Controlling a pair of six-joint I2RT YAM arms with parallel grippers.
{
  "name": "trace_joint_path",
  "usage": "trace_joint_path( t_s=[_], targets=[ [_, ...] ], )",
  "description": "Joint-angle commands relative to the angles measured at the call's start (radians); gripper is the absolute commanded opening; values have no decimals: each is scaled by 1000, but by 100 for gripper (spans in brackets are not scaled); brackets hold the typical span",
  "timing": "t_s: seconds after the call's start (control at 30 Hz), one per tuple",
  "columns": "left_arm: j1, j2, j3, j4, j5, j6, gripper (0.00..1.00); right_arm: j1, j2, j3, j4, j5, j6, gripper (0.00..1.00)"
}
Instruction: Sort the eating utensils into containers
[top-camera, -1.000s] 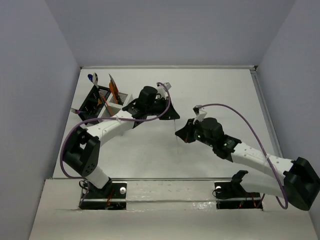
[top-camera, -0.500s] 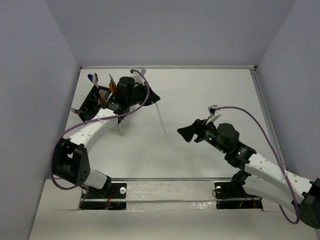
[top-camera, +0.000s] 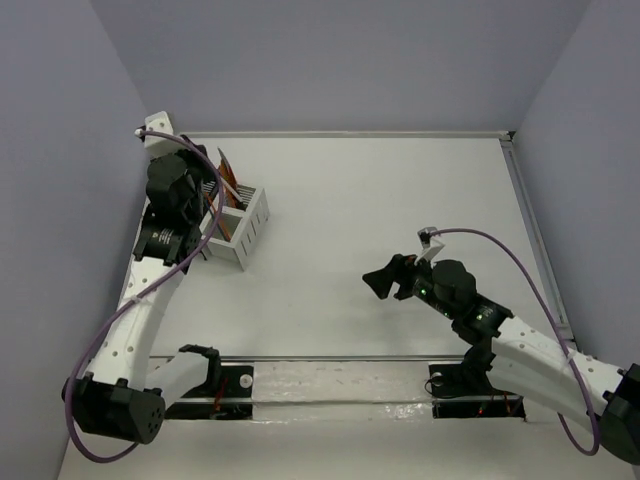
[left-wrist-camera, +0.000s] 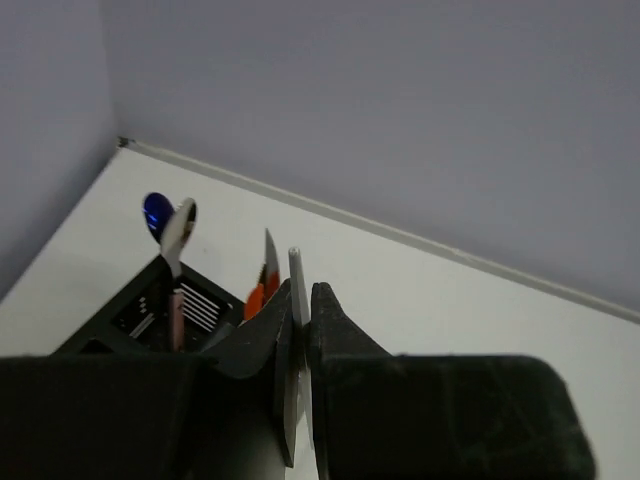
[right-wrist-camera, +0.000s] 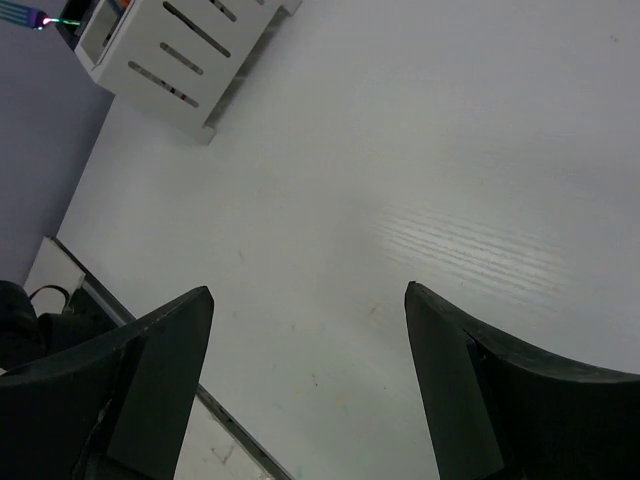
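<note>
top view: worktop (top-camera: 400, 190) lies open from centre to the 3 o'clock edge. white caddy (top-camera: 245, 222) at 10 o'clock, left arm (top-camera: 170, 205) just beside it by the grey wall. right claw (top-camera: 385, 281) spread, well apart from them.

left wrist: left claw (left-wrist-camera: 302, 300) pinching a slim silver utensil (left-wrist-camera: 296, 268). black caddy (left-wrist-camera: 140, 312) at 8 o'clock holds blue spoon (left-wrist-camera: 155, 211) and silver spoon (left-wrist-camera: 180, 222).

right wrist: spread fingers over worktop, white caddy at 11 o'clock.

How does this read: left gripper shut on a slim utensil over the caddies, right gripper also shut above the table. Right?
Not quite. The right gripper is open: the right wrist view shows its fingers standing wide apart with table between them. The rest holds: the left gripper is shut on a slim utensil over the caddies.
</note>
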Motion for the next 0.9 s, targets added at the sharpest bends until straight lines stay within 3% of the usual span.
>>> trace_joint_path(
  t_s=[0.0, 0.1, 0.7, 0.87],
  targets=[
    [15, -32, -24, 85, -264, 106, 0, 4, -5, -6, 44, 0, -14, 83],
    [38, -15, -49, 108, -321, 111, 0, 4, 1, -10, 44, -5, -19, 83],
    [70, 115, -106, 83, -238, 53, 0, 4, -117, -21, -53, 50, -39, 83],
    [70, 109, -93, 66, -179, 39, 26, 4, -115, -9, -71, 58, -41, 96]
  ],
)
